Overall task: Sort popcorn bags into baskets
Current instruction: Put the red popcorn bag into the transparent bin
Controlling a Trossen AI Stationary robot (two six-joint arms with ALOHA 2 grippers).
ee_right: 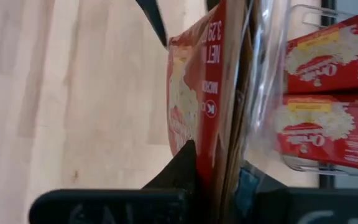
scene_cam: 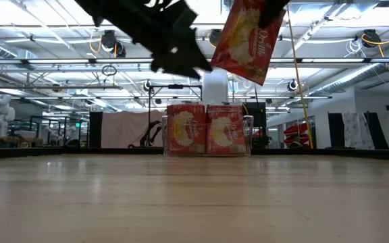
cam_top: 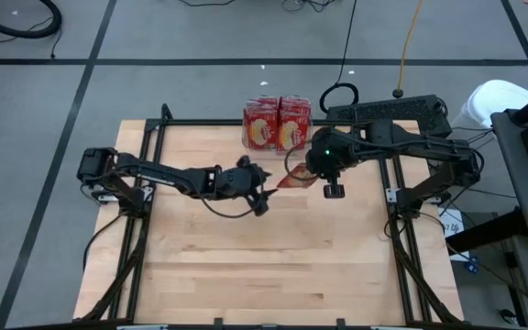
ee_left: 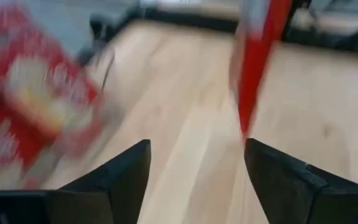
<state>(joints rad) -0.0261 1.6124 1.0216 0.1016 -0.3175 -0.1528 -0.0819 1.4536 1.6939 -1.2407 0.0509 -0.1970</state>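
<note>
A clear basket [cam_top: 278,137] stands at the table's far edge, with red popcorn packets [cam_top: 277,122] upright inside. It also shows in the low view [scene_cam: 208,128] and the right wrist view [ee_right: 303,158]. My right gripper [ee_right: 219,171] is shut on one red packet [scene_cam: 248,37], held high above the table just near of the basket. My left gripper [ee_left: 197,168] is open and empty. It hangs in the air close beside the held packet [ee_left: 260,62], on its left-hand side. My right gripper pinches the packet's upper end [ee_right: 219,149] between its two fingers, one on each flat face. The fingers come from above, slanting down. The packet hangs below them, tilted and clear of the table [scene_cam: 181,202].
The wooden table [cam_top: 264,266] lies bare in front of the basket. Black frame rails [cam_top: 145,229] run along its left and right sides. A cable and gear lie on the floor behind the far edge.
</note>
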